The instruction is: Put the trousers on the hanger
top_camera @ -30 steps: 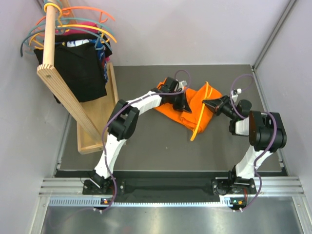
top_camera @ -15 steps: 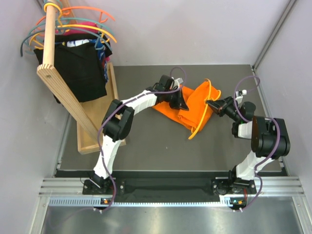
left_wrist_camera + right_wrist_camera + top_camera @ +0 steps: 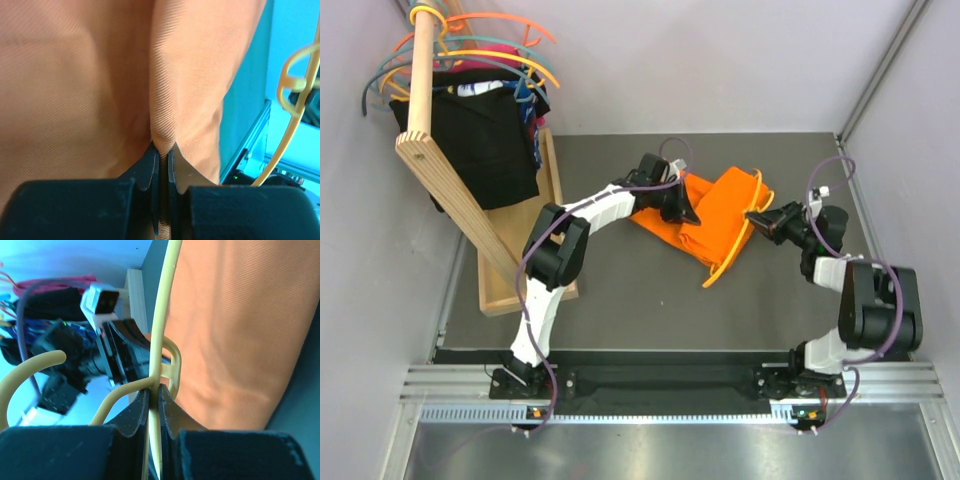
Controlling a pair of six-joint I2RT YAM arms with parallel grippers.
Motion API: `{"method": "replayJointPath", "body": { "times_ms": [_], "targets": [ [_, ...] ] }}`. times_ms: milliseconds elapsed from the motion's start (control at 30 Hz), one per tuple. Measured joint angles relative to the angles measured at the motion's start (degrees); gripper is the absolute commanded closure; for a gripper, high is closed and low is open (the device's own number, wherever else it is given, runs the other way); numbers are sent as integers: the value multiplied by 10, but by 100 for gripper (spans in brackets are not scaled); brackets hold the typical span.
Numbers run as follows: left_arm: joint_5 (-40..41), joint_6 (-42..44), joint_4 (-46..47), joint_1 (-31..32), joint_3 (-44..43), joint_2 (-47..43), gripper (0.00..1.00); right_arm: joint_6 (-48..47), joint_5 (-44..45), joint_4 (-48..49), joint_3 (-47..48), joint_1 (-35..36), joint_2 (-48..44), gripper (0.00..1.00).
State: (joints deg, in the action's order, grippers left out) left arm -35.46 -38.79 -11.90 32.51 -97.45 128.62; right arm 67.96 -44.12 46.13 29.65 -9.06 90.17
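The bright orange trousers (image 3: 712, 215) lie bunched on the dark table (image 3: 620, 300) at centre right. My left gripper (image 3: 688, 207) is shut on a fold of the trousers (image 3: 165, 90), pinched between its black jaws. My right gripper (image 3: 757, 219) is shut on the amber-yellow hanger (image 3: 745, 225), which runs along the right side of the cloth. In the right wrist view the thin hanger (image 3: 165, 310) stands gripped between the jaws, with the orange cloth (image 3: 240, 330) beside it. The hanger also shows in the left wrist view (image 3: 292, 90).
A wooden rack (image 3: 430, 150) stands at the left with coral and teal hangers (image 3: 490, 45) and black garments (image 3: 485, 135). Its wooden base tray (image 3: 510, 280) lies along the table's left edge. Grey walls close in on three sides.
The right gripper has moved right and slightly to the front with the hanger. The hanger now curves round the trousers' right edge. The left gripper has shifted slightly left and back with the cloth.
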Motion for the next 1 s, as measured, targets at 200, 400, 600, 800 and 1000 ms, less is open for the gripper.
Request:
{"method": "replayJointPath", "body": {
  "times_ms": [200,400,600,800,1000],
  "targets": [
    [-6,-1,-23,-6,-60,-7,100,-83,5,-103,15,0,-77,100],
    [4,2,-36,-25,-64,-10,100,-85,8,-107,29,16,-17,100],
    [13,18,-66,-72,-77,-10,100,-84,10,-114,64,33,18,100],
    [19,44,-100,-105,-113,-10,100,-82,19,-113,75,42,18,100],
    [28,65,-127,-121,-114,-10,100,-72,35,-102,81,63,24,100]
  ]
}}
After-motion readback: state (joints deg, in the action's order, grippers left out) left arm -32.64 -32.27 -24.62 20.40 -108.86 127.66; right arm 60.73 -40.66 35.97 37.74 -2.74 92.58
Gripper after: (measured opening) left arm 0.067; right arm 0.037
